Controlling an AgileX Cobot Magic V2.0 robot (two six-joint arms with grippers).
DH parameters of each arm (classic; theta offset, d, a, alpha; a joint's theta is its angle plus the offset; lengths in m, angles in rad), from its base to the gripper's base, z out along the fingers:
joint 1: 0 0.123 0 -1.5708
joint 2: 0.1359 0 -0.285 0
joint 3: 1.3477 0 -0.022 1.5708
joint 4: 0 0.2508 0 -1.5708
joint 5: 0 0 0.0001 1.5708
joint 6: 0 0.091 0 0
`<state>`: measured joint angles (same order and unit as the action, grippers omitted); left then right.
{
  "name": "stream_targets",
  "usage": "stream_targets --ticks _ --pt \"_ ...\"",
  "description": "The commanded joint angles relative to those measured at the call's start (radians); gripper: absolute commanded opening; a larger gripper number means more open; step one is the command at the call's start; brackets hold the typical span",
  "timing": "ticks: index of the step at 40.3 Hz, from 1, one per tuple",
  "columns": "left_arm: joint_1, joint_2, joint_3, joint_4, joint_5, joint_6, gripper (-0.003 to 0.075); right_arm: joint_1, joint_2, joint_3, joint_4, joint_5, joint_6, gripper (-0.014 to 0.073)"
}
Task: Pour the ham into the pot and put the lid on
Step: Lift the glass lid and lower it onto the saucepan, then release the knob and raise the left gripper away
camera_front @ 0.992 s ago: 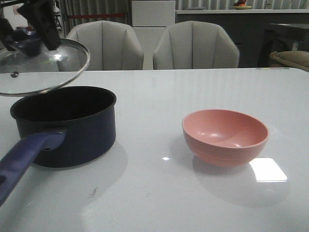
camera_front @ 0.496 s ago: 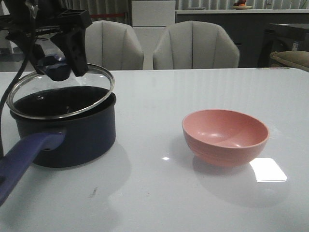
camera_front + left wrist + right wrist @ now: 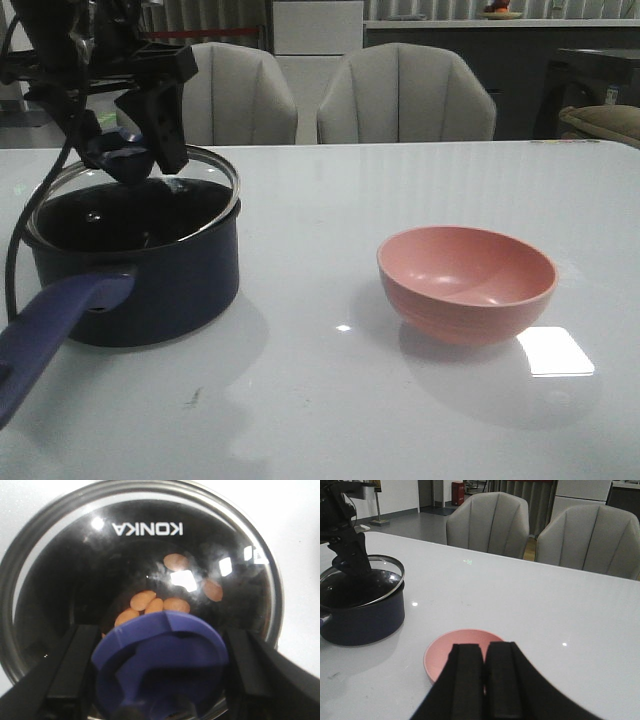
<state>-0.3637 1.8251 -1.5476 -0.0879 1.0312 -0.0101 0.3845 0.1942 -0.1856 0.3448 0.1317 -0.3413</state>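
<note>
The navy pot [image 3: 150,290] with its purple-blue handle [image 3: 50,320] stands at the table's left. The glass lid [image 3: 190,205] lies over its mouth, slightly tilted, at or just above the rim. My left gripper [image 3: 125,150] is shut on the lid's blue knob [image 3: 160,665], one black finger [image 3: 75,665] on each side. Through the glass [image 3: 140,555] the ham slices [image 3: 150,602] lie on the pot's black bottom. My right gripper [image 3: 484,655] is shut and empty, above the near side of the pink bowl [image 3: 445,652]. It is out of the front view.
The empty pink bowl [image 3: 465,285] stands right of centre. Two grey chairs [image 3: 405,95] are behind the table's far edge. The pot [image 3: 365,620] with its lid also shows in the right wrist view.
My left gripper has carried the lid from up at the left, to the right and down, onto the pot's mouth. The bowl and pot have not moved.
</note>
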Motion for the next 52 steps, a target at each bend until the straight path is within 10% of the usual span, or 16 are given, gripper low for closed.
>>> stream_targets --ticks 1,12,39,52 --pt "-0.001 -0.038 -0.038 -0.013 0.000 0.000 0.0337 0.001 0.007 -0.029 0.006 -0.079 0.000 0.0143" --pt "-0.001 -0.024 -0.061 -0.013 0.002 0.000 0.0561 0.001 0.007 -0.029 0.006 -0.079 0.000 0.0143" --pt "-0.001 -0.057 -0.184 0.036 0.148 0.000 0.0565 0.001 0.007 -0.029 0.006 -0.079 0.000 0.0143" --pt "-0.001 -0.305 0.031 0.041 0.045 0.000 0.0565 0.001 0.007 -0.029 0.006 -0.079 0.000 0.0143"
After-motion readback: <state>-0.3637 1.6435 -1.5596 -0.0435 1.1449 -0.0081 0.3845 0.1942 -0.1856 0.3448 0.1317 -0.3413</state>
